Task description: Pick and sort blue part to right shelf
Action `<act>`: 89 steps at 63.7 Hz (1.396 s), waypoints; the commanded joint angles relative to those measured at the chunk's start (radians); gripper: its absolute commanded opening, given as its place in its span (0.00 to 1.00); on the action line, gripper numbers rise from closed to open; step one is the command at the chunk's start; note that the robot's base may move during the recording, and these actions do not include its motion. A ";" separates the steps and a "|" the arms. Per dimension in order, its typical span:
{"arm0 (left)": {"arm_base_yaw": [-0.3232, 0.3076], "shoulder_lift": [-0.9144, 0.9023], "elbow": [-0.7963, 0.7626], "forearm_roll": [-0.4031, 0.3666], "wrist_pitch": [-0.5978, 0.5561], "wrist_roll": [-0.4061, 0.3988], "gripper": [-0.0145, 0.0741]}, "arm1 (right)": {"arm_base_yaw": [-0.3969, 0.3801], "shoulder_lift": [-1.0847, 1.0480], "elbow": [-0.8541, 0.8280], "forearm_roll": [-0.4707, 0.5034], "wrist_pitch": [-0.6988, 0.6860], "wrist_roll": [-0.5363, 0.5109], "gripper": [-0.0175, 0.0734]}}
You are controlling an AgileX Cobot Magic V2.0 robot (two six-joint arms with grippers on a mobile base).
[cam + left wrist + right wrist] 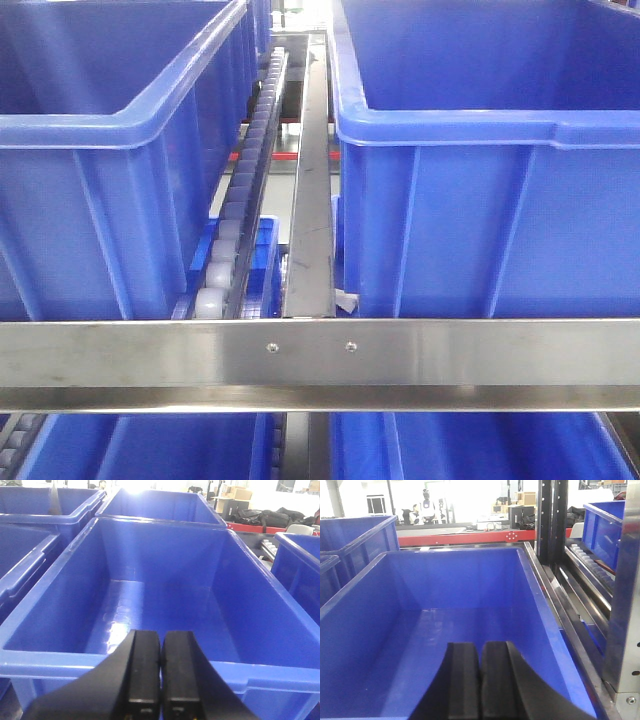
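**Both grippers closed over empty blue bins; no blue part in sight**

Front view: two large blue bins sit side by side on a shelf, the left bin (110, 170) and the right bin (480, 180), behind a steel crossbar (320, 365) that runs along the shelf's front edge. Between them lie a roller track (240, 220) and a steel rail (312, 200), both running towards the back. More blue bins show below the crossbar. Neither arm appears here.

Left wrist view: the left gripper (160, 680) has its black fingers pressed together with nothing between them. It hangs at the near rim of a blue bin (150, 580) whose floor is bare (only glare on it). Other bins stand beside and behind it.

Right wrist view: the right gripper (480, 685) is likewise closed and empty, above the near edge of another bare blue bin (445, 610). A steel shelf frame (625, 605) stands at the right.

The blue part cannot be seen in any view.
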 commanded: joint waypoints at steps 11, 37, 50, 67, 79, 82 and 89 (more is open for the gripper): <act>0.003 0.007 -0.028 -0.005 -0.082 -0.007 0.31 | -0.003 -0.083 0.080 -0.012 -0.083 -0.005 0.23; 0.003 0.007 -0.028 -0.005 -0.082 -0.007 0.31 | -0.003 -0.365 0.267 -0.011 0.021 -0.005 0.23; 0.003 0.007 -0.028 -0.005 -0.084 -0.007 0.31 | -0.003 -0.367 0.268 -0.015 -0.002 -0.005 0.23; 0.003 0.007 -0.028 -0.005 -0.084 -0.007 0.31 | -0.003 -0.367 0.268 -0.015 -0.003 -0.005 0.23; 0.003 0.007 -0.028 -0.005 -0.084 -0.007 0.31 | -0.003 -0.367 0.268 -0.015 0.002 -0.005 0.23; 0.003 0.007 -0.028 -0.005 -0.084 -0.007 0.31 | -0.003 -0.367 0.268 -0.015 0.002 -0.005 0.23; 0.003 0.007 -0.028 -0.005 -0.084 -0.007 0.31 | -0.003 -0.367 0.268 -0.015 0.002 -0.005 0.23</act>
